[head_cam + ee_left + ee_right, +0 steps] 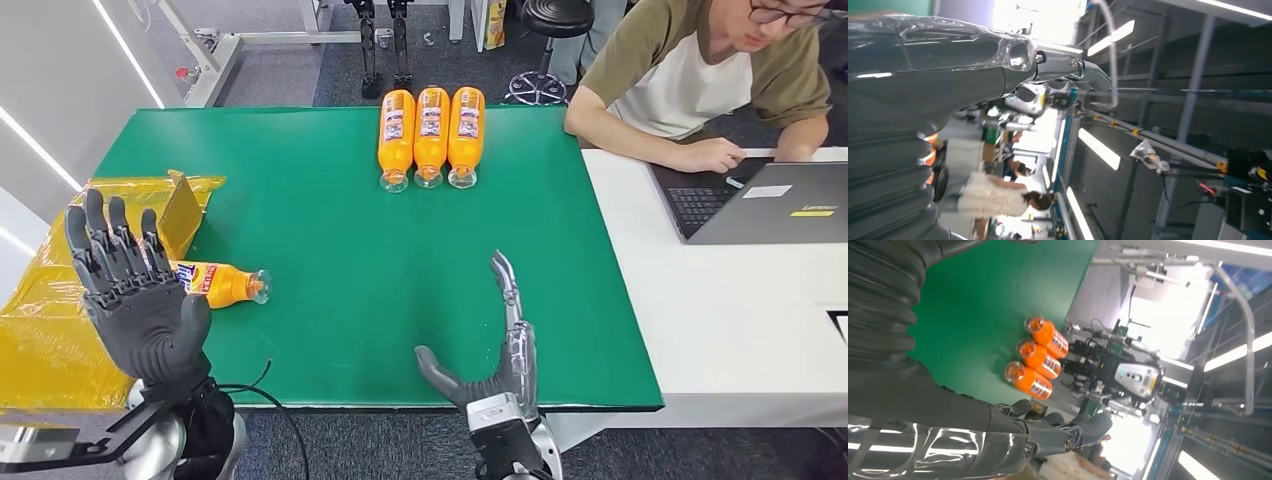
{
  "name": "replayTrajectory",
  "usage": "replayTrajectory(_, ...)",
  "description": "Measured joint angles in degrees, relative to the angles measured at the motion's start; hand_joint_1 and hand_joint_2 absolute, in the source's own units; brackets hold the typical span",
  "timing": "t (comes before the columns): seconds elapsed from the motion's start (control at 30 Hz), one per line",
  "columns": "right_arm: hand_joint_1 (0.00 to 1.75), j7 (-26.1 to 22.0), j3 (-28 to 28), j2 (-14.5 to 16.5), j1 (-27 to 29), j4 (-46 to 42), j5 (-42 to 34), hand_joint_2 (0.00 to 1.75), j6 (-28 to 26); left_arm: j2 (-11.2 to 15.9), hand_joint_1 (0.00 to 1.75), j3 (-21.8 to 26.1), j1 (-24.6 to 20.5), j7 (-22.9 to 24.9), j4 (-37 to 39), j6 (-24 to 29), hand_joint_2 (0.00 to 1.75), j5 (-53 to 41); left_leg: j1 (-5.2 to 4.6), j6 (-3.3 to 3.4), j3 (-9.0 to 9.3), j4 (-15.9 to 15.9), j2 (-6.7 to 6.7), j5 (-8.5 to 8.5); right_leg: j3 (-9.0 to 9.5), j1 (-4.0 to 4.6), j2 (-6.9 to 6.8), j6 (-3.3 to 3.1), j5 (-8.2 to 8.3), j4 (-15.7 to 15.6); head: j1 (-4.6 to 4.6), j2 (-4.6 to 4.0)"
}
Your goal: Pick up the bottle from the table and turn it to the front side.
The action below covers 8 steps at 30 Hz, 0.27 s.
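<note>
An orange bottle (224, 283) lies on its side near the left edge of the green table (330, 200), cap end pointing right. My left hand (135, 290) is raised just left of it, fingers spread and upright, holding nothing. Near the table's front edge my right hand (500, 345) is flat and open, fingers pointing away from me, thumb out to the left. Three more orange bottles (431, 133) lie side by side at the far middle of the table, and they appear as orange bottles (1037, 360) in the right wrist view beyond my right hand (1013, 435).
A yellow plastic-lined box (60, 300) sits on the table's left end. A white desk (720, 300) adjoins the right side, where a person (700, 70) works at a laptop (770, 200). A black cable (270, 400) hangs at the front edge.
</note>
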Motion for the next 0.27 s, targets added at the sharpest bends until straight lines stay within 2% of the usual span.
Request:
replayTrajectory(0.13, 0.00, -1.8, -0.6, 0.0, 1.5, -1.0, -0.8, 1.75, -4.1, -3.1, 0.00, -0.4, 3.2, 0.0, 0.0, -1.5, 1.75, -2.8, 0.00, 0.00, 0.00, 0.0, 0.00, -0.01, -0.01, 0.00, 0.00, 0.00, 0.00, 0.0, 0.00, 0.00)
replayTrajectory(0.27, 0.00, -2.0, -1.2, 0.0, 2.6, -2.4, -1.4, 1.75, -5.9, -4.4, 0.00, -0.5, 4.2, 0.0, 0.1, -1.2, 1.75, -5.9, 0.01, 0.00, 0.01, 0.0, 0.00, 0.00, -0.01, 0.01, 0.00, 0.00, 0.00, 0.0, 0.00, 0.00)
